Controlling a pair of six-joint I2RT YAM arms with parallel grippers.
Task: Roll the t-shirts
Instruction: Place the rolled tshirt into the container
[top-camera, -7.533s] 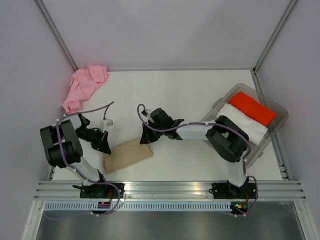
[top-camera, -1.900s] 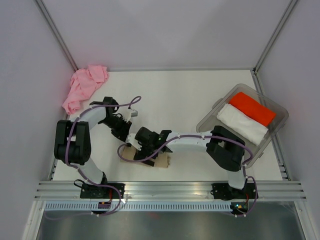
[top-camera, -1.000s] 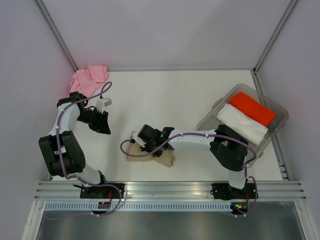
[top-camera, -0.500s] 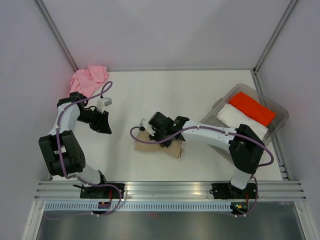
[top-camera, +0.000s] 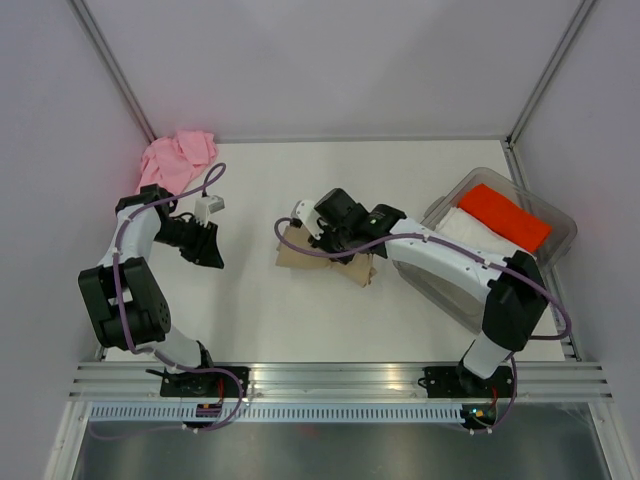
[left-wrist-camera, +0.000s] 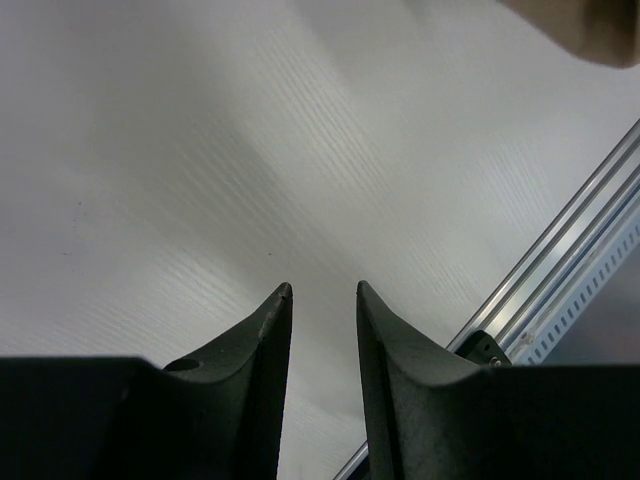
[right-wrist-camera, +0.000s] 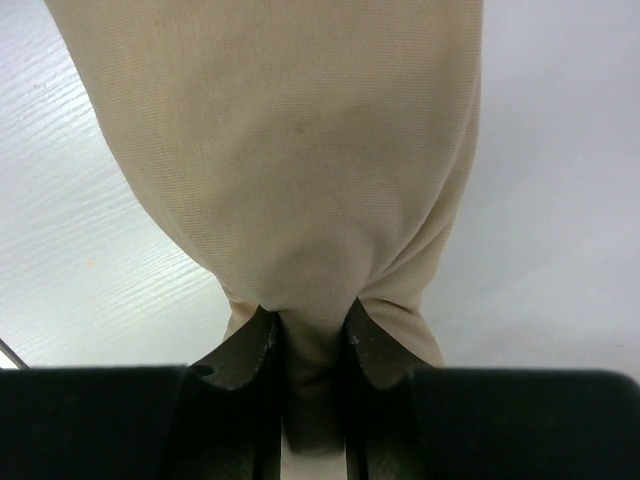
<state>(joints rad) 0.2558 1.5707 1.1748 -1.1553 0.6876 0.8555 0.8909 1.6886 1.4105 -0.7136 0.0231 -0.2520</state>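
Right claw (right-wrist-camera: 307, 322), clamped on the bundled tan t-shirt (right-wrist-camera: 290, 150), has hauled it off the near edge to mid-tabletop (top-camera: 400, 180), likely bin-bound (top-camera: 562, 232); left claw (left-wrist-camera: 322, 300), apart and empty, sits near the crumpled pink t-shirt (top-camera: 170, 165).

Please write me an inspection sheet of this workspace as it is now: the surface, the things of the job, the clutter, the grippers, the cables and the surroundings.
Surface: white table, with a fine grain in the wrist views.
Job's things: tan t-shirt bunched near the middle, held by one arm; pink t-shirt crumpled in the far left corner, untouched.
Clutter: clear bin at the right edge, with a red cloth and a white cloth folded inside.
Grippers: right gripper shut on the tan t-shirt; left gripper slightly open, holding nothing, over bare table.
Cables: purple cables run along both arms; no snag seen.
Surroundings: pale walls on three sides; metal rail at the near edge.
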